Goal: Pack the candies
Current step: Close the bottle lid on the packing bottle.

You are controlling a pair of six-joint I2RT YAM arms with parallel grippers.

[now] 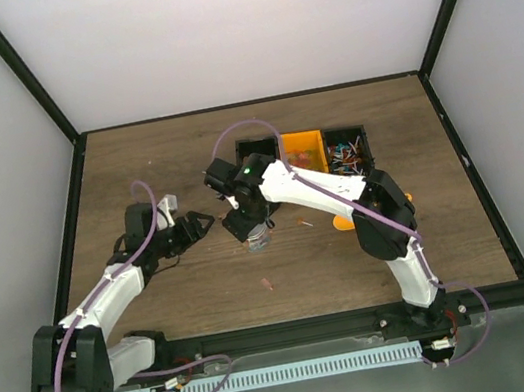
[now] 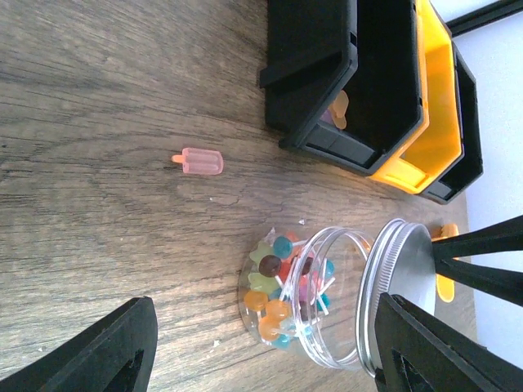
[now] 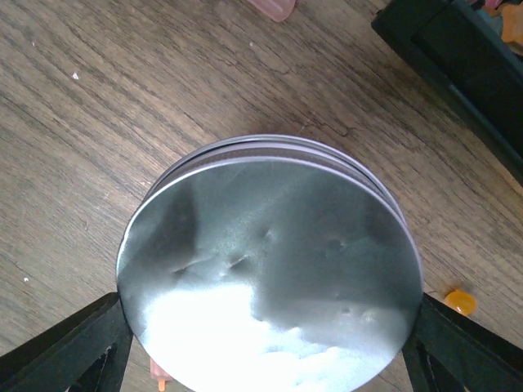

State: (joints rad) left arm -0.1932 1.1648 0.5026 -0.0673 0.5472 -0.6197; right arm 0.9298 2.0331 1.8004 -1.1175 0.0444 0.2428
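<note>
A clear jar point(image 2: 327, 298) stands on the table with several coloured candies point(image 2: 282, 286) in its bottom. My right gripper point(image 3: 270, 351) is shut on a round silver lid point(image 3: 270, 261) and holds it at the jar's mouth; the lid also shows in the left wrist view point(image 2: 400, 294). I cannot tell whether the lid touches the rim. In the top view this gripper point(image 1: 252, 226) is over the jar point(image 1: 258, 241). My left gripper point(image 2: 270, 359) is open and empty, its jaws wide apart just short of the jar; it also shows in the top view point(image 1: 199, 227). A pink popsicle-shaped candy point(image 2: 198, 161) lies loose on the table.
Three bins stand at the back: a black one point(image 1: 256, 148), an orange one point(image 1: 303, 151) and a black one point(image 1: 348, 152) with multicoloured pieces. An orange scoop point(image 1: 345, 221) lies right of the jar. Loose candies point(image 1: 267, 282) lie on the wood in front.
</note>
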